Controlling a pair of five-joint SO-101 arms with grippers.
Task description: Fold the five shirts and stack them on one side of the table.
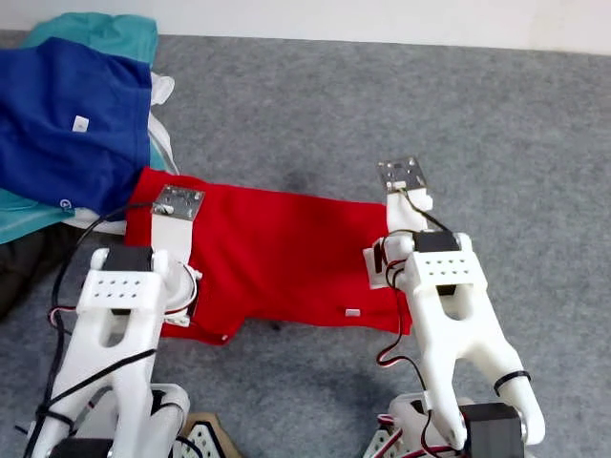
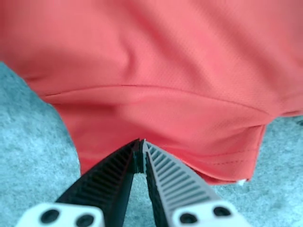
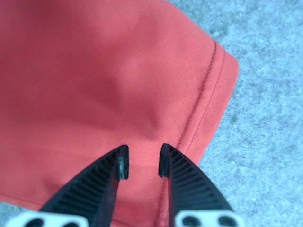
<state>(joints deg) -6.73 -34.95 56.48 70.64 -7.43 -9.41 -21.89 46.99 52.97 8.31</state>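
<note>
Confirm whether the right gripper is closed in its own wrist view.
No, the right gripper stands open, and the red shirt shows in the gap between its fingertips.

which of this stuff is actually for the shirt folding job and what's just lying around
For the job:
red knit shirt, spread flat
dark blue shirt, crumpled on the pile
teal shirt under it
white garment, only an edge showing
dark cloth at the table's edge, probably a shirt

Just there:
grey felt table cover
</note>
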